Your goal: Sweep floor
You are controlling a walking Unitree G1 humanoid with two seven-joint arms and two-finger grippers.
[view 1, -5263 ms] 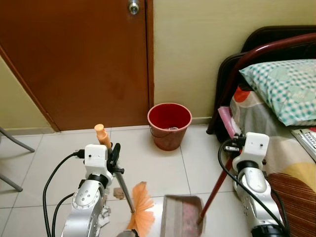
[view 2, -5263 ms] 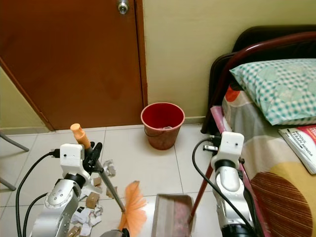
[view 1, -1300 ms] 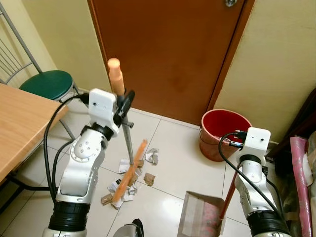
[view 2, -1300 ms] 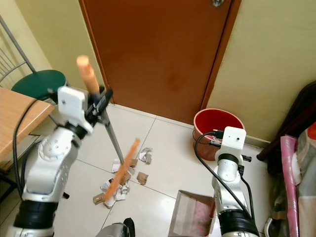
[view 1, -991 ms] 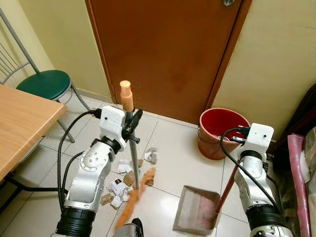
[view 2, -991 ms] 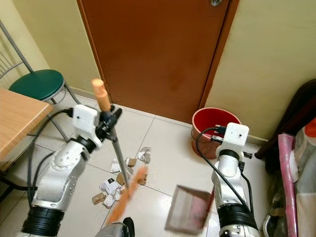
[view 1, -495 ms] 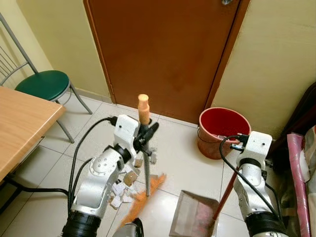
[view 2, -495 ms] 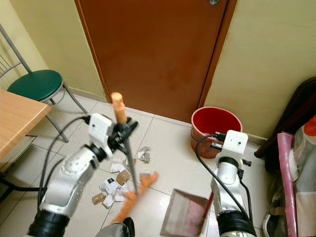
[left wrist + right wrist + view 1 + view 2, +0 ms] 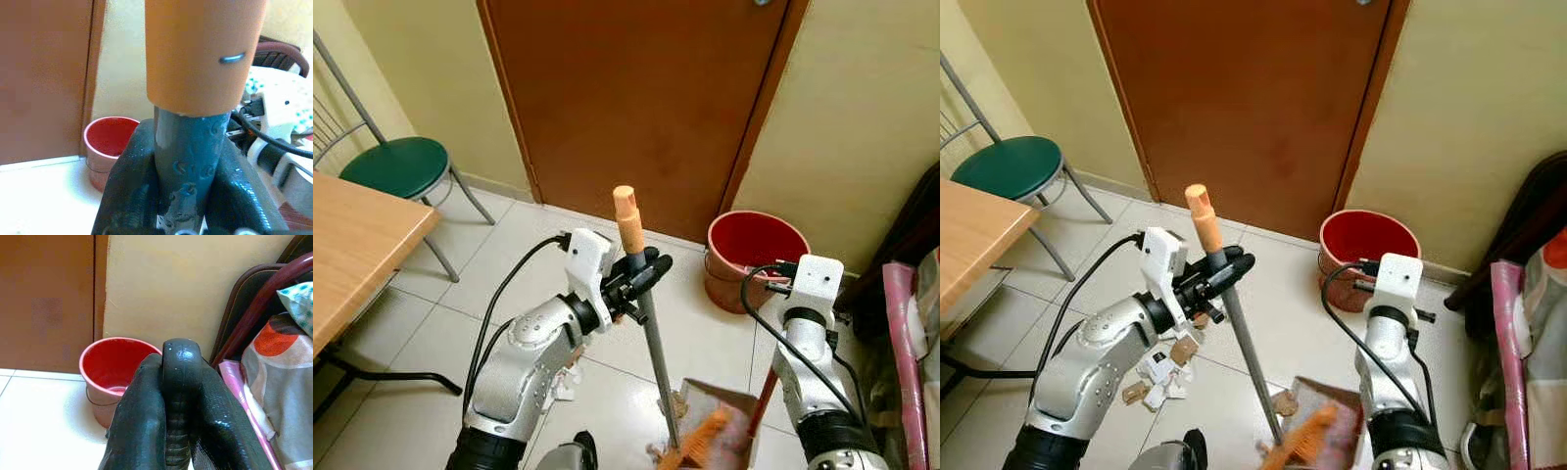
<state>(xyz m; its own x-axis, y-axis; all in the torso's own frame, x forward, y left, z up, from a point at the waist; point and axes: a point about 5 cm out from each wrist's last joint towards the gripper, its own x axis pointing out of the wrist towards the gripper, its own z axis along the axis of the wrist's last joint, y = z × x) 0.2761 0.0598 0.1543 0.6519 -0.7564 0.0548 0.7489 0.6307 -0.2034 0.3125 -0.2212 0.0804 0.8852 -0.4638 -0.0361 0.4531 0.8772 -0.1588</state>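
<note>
**Sweep partly done: one load at the pan, scraps left on the tiles**

The broom (image 9: pixel 646 323) stood slanted, its orange bristles (image 9: pixel 697 441) down at the mouth of the dustpan (image 9: pixel 1327 411) and blurred, so likely mid-stroke. A brown scrap (image 9: pixel 1284 402) lay right at the pan's lip, and pale bits sat by the bristles at the bottom edge of the left eye view. Can't tell how much was actually inside the pan.

The left gripper (image 9: pixel 641 279) was clamped on the broom's grey shaft just under the orange cap (image 9: pixel 200 54); in the left wrist view both black fingers (image 9: pixel 129 191) wrapped the shaft tight. The right gripper (image 9: pixel 178 396) was closed round the dark top of the dustpan's handle, and the red handle rod (image 9: pixel 762 403) ran down from the right arm to the pan.

Still to do: a cluster of paper and cardboard scraps (image 9: pixel 1160 377) lay on the floor beside the left arm, well apart from the pan. My read is at least another pass or two was needed to pull those across.

The red bucket (image 9: pixel 756 253) sat by the wall next to the brown door (image 9: pixel 636 98), beyond the pan. It looked like the obvious place to tip the load, and that step was not yet done. A green chair (image 9: pixel 396 166) and a wooden table corner (image 9: pixel 352 255) stood off to the robot's left, clear of the work.
</note>
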